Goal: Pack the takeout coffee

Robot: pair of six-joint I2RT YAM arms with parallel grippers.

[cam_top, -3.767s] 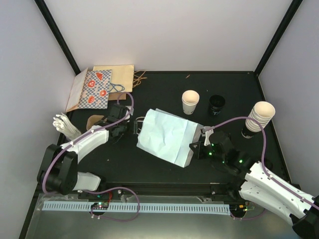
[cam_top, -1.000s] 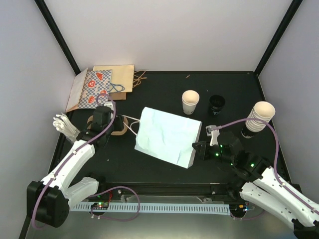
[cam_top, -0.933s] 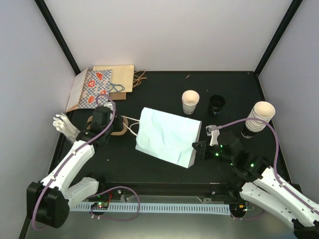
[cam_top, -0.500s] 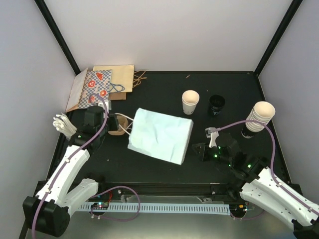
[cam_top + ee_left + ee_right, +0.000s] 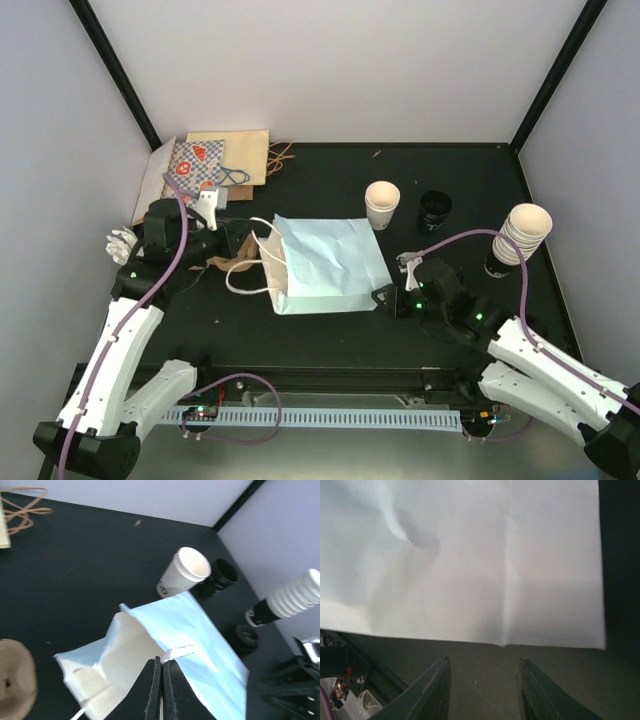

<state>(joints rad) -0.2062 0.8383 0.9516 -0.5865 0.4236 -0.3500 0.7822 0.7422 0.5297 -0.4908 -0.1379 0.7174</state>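
The light blue paper bag (image 5: 325,265) lies on its side mid-table, mouth to the left. My left gripper (image 5: 161,664) is shut on a white handle strip (image 5: 179,653) at the rim of the open bag mouth (image 5: 122,642); from above it (image 5: 243,243) sits at the bag's left end. Two nested cream-white takeout coffee cups stand behind the bag, lidless; the same cups show past the mouth. My right gripper (image 5: 386,299) is open just off the bag's bottom edge, with its fingers (image 5: 439,687) over bare table and the bag (image 5: 470,565) ahead.
A black cup (image 5: 434,210) stands right of the white cups. A tall stack of cups (image 5: 524,230) is at the far right. A brown cardboard carrier (image 5: 222,263) lies under the left arm. Patterned paper bags (image 5: 195,172) lie at the back left.
My left gripper closed on the bag's handle and drew the bag left, swinging it and lifting its mouth open. My right gripper let go of the bag's bottom edge and opened.
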